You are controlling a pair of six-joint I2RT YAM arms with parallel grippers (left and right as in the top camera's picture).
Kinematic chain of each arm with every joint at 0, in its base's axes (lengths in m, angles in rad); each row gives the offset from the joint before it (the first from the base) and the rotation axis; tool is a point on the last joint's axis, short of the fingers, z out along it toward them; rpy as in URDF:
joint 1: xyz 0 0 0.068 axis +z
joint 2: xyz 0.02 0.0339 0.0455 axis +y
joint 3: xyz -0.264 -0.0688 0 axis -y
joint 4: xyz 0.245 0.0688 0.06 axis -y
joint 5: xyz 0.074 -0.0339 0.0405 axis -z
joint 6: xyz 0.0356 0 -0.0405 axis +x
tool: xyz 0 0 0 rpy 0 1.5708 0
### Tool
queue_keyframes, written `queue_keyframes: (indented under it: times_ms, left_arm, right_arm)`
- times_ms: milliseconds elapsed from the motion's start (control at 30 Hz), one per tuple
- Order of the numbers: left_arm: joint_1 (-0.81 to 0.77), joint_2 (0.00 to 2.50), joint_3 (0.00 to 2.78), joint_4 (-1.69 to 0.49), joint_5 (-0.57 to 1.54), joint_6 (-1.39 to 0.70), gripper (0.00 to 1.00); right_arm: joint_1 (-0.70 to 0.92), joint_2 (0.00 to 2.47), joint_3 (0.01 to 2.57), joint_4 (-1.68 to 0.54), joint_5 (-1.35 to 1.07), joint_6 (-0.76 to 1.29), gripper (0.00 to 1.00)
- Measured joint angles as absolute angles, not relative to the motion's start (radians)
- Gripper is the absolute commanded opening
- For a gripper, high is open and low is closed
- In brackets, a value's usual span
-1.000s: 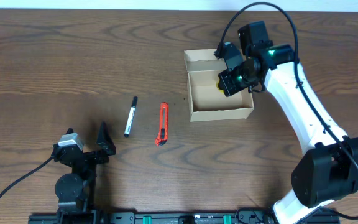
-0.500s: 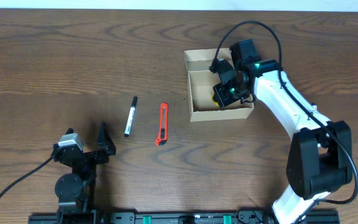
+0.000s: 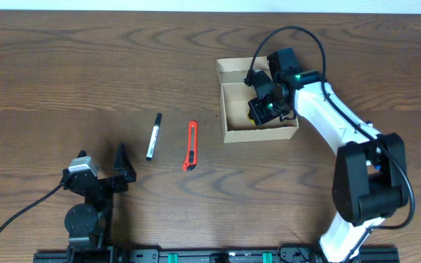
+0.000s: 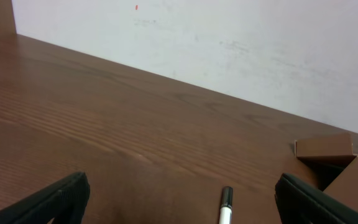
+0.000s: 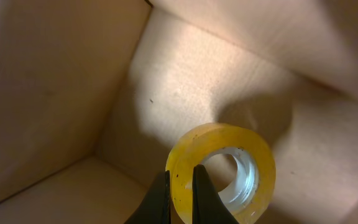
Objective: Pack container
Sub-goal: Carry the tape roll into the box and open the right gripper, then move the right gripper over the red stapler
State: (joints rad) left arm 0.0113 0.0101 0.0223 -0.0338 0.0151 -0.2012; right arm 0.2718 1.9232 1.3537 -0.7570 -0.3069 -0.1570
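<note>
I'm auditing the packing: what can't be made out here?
Overhead: tape roll mostly hidden by the right gripper inside the box.
Right wrist: roll's bottom cut off by the frame edge; contact with the box floor unclear.
Left wrist: marker and box cut off by the edges.

Nothing can be read: no text, label, brand or number. The marker (image 3: 153,136) and orange cutter (image 3: 190,145) may carry print, too small overhead to tell. The container (image 3: 260,134) and tape roll (image 5: 219,135) show plain surfaces.
</note>
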Motion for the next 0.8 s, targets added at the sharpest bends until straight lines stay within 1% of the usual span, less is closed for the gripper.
queue_keyframes:
  times_ms: [167,200,233,267,300,367,433,633,800]
  left_arm:
    - [0.011,0.01,0.022,-0.034,0.015,-0.201,0.95]
    - [0.011,0.01,0.022,-0.034,0.015,-0.201,0.95]
    - [0.011,0.01,0.022,-0.034,0.015,-0.201,0.95]
    - [0.011,0.01,0.022,-0.034,0.015,-0.201,0.95]
    - [0.011,0.01,0.022,-0.034,0.015,-0.201,0.95]
    - [0.011,0.01,0.022,-0.034,0.015,-0.201,0.95]
    - [0.011,0.01,0.022,-0.034,0.015,-0.201,0.95]
    - [0.011,0.01,0.022,-0.034,0.015,-0.201,0.95]
    - [0.011,0.01,0.022,-0.034,0.015,-0.201,0.95]
  right_arm:
    - [0.272,1.953,1.352,-0.746,-0.307,-0.157,0.01]
    - [0.272,1.955,1.352,-0.745,-0.307,-0.157,0.03]
    - [0.272,1.957,1.352,-0.745,-0.307,-0.156,0.12]
    - [0.272,1.957,1.352,-0.743,-0.307,-0.152,0.29]
    - [0.272,1.957,1.352,-0.741,-0.308,-0.147,0.4]
    - [0.272,1.957,1.352,-0.739,-0.308,-0.144,0.45]
    - [0.272,1.957,1.352,-0.739,-0.31,-0.141,0.56]
    - [0.273,1.957,1.353,-0.739,-0.314,-0.142,0.58]
    - [0.273,1.957,1.384,-0.791,-0.314,-0.142,0.63]
